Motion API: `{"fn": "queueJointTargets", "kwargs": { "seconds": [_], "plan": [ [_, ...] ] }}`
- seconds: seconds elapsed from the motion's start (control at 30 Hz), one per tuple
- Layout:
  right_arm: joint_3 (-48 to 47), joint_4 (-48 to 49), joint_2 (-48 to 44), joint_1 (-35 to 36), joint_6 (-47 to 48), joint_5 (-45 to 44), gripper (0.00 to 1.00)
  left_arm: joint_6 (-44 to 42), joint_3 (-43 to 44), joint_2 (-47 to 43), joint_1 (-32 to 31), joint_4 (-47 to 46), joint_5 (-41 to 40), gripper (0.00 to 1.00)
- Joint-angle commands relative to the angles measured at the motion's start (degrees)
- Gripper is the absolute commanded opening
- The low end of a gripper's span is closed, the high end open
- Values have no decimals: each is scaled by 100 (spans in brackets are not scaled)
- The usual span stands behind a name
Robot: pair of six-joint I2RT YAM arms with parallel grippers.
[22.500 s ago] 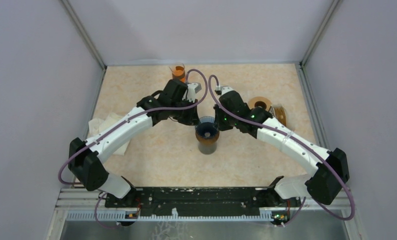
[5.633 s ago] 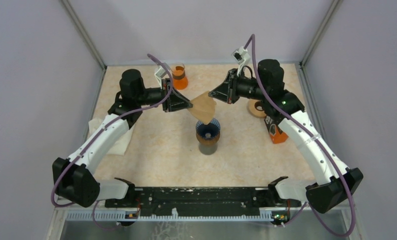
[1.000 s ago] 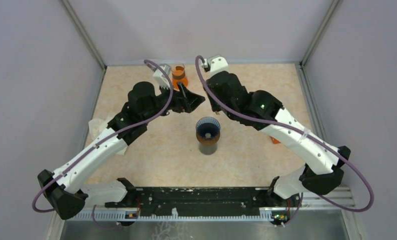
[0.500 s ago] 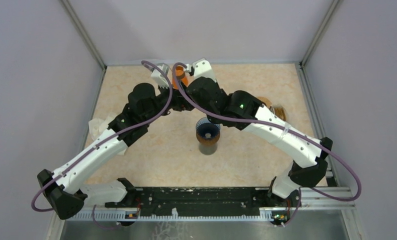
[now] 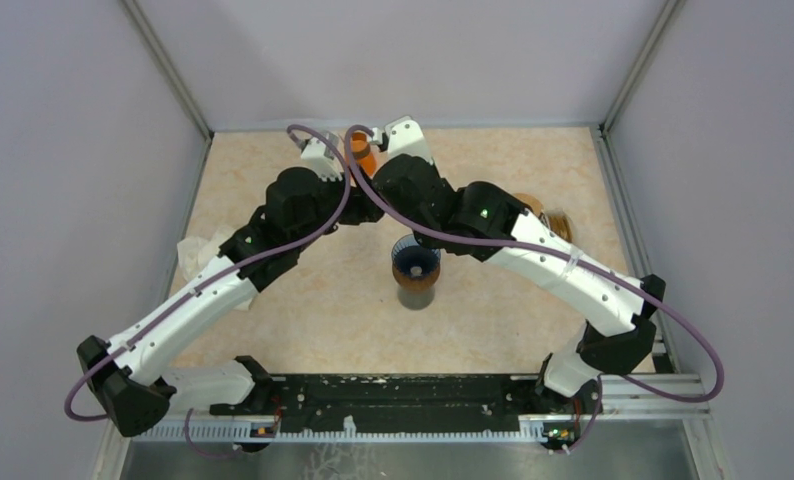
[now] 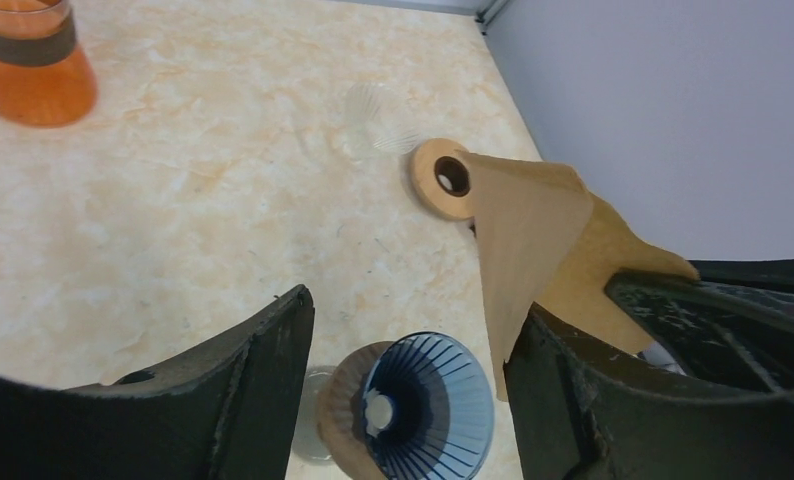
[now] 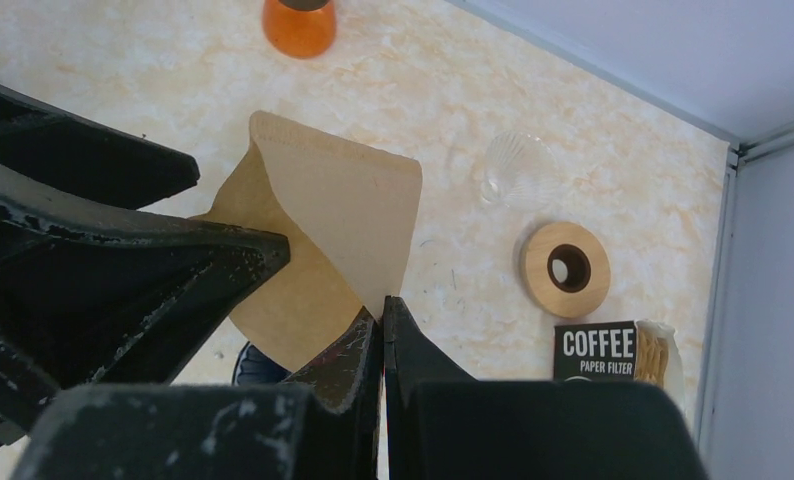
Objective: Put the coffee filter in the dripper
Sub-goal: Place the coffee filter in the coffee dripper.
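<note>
The work area was an enclosure closed on three sides. The back wall [image 5: 403, 60], left wall [image 5: 63, 170] and right wall [image 5: 743, 170] were plain matt panels of pale lilac-grey. Grey metal framing ran up the rear corners where the panels met, one left post [image 5: 170, 70] and one right post [image 5: 633, 65]. The bench [image 5: 293, 330] had a beige, marble-patterned surface with tan veining; fine dark specks and scuffs were noted on it in the wrist views. A black mounting rail [image 5: 403, 392] ran across the near edge of the bench, with a ridged metal strip [image 5: 403, 432] and a grey metal sheet [image 5: 403, 458] in front of it. Lighting was even and diffuse, and shadows were soft.
</note>
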State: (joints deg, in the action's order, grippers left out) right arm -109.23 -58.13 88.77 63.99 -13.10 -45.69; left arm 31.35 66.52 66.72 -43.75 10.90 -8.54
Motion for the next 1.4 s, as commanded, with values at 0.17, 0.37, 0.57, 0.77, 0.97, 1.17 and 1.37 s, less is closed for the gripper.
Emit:
{"fn": "queueJointTargets", "kwargs": {
  "seconds": [0.17,0.37,0.57,0.77,0.97,1.17,1.37],
  "plan": [
    [-375,134,221,47,-185,69,0,-274,321,103,-37,478,-207,68],
    [-507,126,403,52,-382,43,0,-137,186,54,-128,471,-152,70],
    [-850,45,729,36,-658,43,0,-121,21,24,-301,431,-528,71],
    [-1025,-129,887,36,-874,7,0,-70,-238,-113,-395,331,-909,71],
    [-906,-123,757,-39,-913,31,0,-165,-331,-205,-406,352,-1100,63],
    [-639,-71,642,-109,-926,182,0,-264,-275,-255,-402,361,-1096,40],
    [-287,44,297,-185,-908,192,0,-330,-137,-269,-404,543,-1084,13]
  ]
}}
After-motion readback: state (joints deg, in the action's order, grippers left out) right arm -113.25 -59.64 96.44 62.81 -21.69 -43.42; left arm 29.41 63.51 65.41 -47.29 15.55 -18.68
